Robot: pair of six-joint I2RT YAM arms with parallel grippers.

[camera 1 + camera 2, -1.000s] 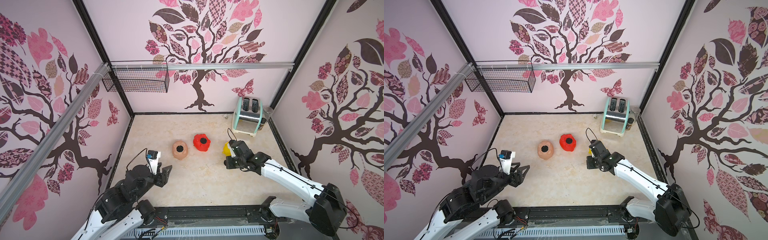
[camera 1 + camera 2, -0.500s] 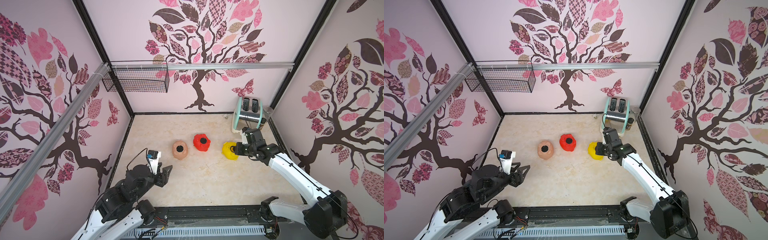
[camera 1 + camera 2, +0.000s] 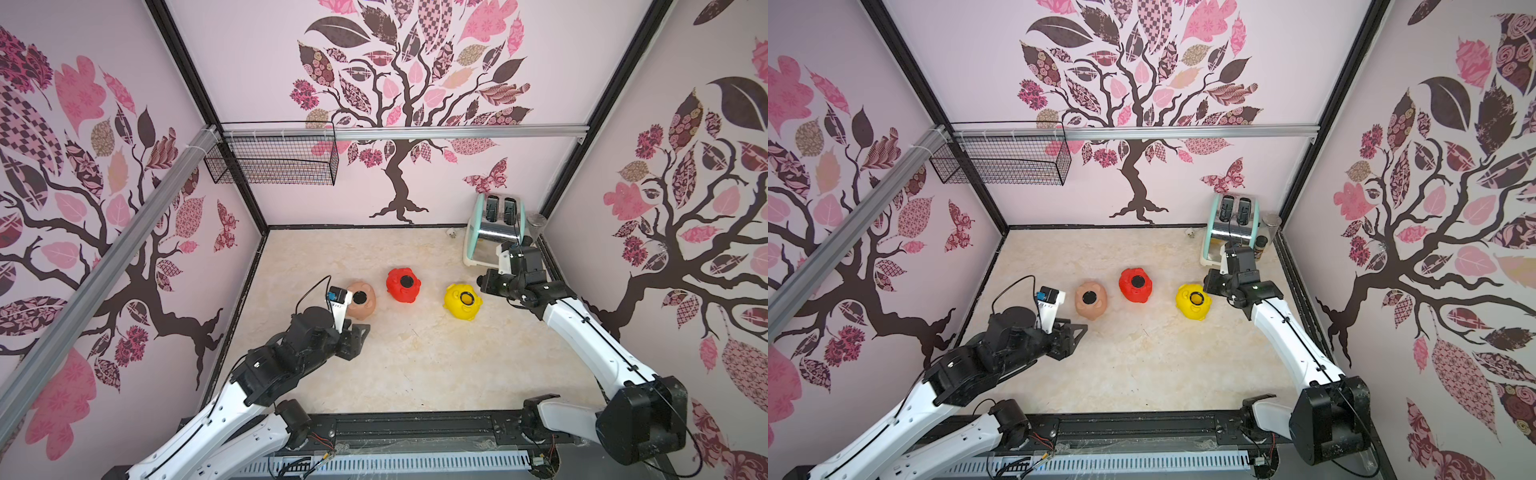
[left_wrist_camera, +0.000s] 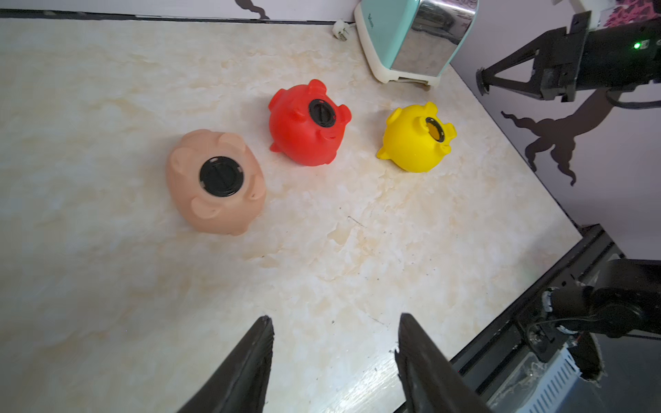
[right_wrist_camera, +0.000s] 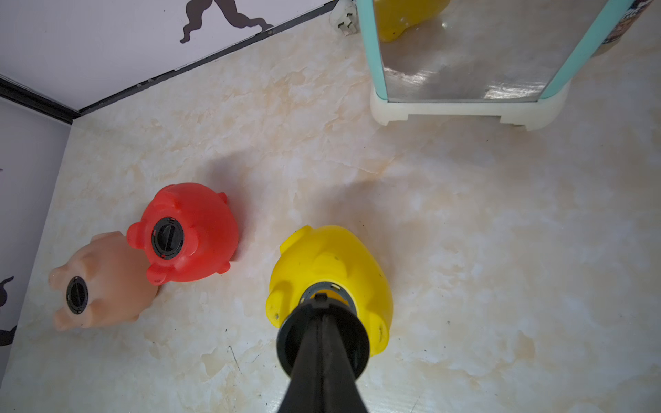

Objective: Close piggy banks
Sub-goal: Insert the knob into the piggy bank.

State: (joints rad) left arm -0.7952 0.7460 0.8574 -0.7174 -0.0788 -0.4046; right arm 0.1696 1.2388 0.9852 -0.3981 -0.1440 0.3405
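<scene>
Three piggy banks lie belly-up in a row on the marble top. The peach one (image 3: 365,308) (image 4: 186,200) and the red one (image 3: 402,293) (image 4: 297,139) each have a black plug in the belly hole. The yellow one (image 3: 459,309) (image 5: 332,257) shows a dark-rimmed hole with yellow inside. My right gripper (image 3: 482,284) (image 5: 321,296) hovers just right of the yellow pig, shut on a black round plug (image 5: 286,339). My left gripper (image 3: 357,332) (image 4: 334,321) is open and holds nothing, in front of the peach pig.
A mint and chrome toaster (image 3: 494,228) stands at the back right, close behind my right gripper, with a jar (image 3: 1268,224) beside it. A wire basket (image 3: 274,162) hangs on the back left wall. A black rail (image 3: 415,424) runs along the front edge.
My right gripper, still shut on the plug, has swung from over the yellow pig to its right side, uncovering the pig. The left arm has moved closer to the peach pig.
</scene>
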